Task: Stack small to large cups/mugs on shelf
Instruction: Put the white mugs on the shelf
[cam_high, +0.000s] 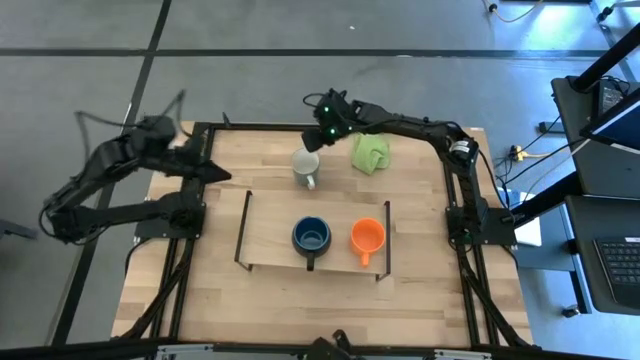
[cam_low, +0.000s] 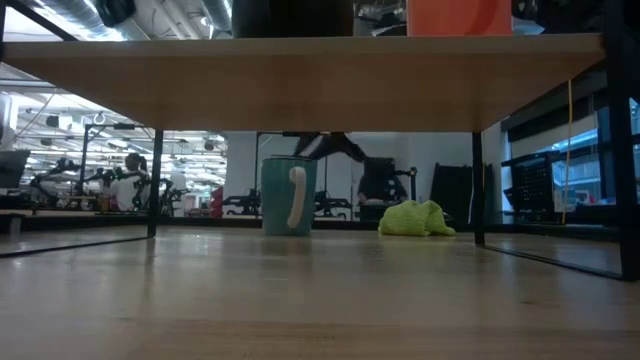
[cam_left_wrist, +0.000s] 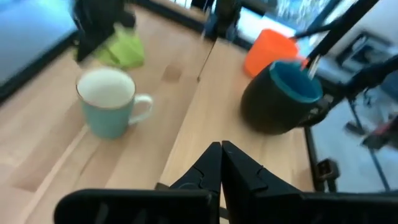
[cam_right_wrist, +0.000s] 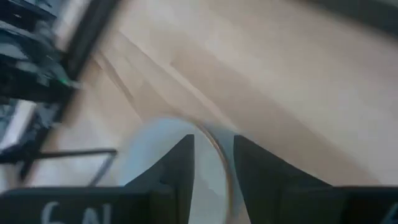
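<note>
Right gripper (cam_high: 316, 140) in the high view reaches from the far right side of the table to above the far rim of the white-grey mug (cam_high: 306, 167), which stands on the bare tabletop (cam_high: 200, 280) just behind the shelf (cam_high: 270, 235). Three mugs can be counted: the white-grey one off the shelf, the dark blue mug (cam_high: 311, 237) and the small orange mug (cam_high: 367, 238) side by side on the shelf, apart from each other. One lime-green cloth (cam_high: 371, 152) lies right of the white-grey mug. Left gripper (cam_high: 215, 173) points inward from the table's left edge, well apart from every mug, its arm folded back on itself.

From the low view, one mug (cam_low: 288, 195) stands upright on the table under the shelf board (cam_low: 300, 85), handle facing the camera, with the cloth (cam_low: 417, 218) to its right. A dark arm comes down behind the mug.

Seen from the left wrist, that arm's fingers (cam_left_wrist: 214, 171) are pressed together with nothing between them; beyond them stand all three mugs, white-grey (cam_left_wrist: 110, 102), blue (cam_left_wrist: 280, 96) and orange (cam_left_wrist: 270, 51).

At the right wrist, the two fingers (cam_right_wrist: 180, 165) stand partly apart and are in the air above the pale mug's rim (cam_right_wrist: 214, 146), not around it.
</note>
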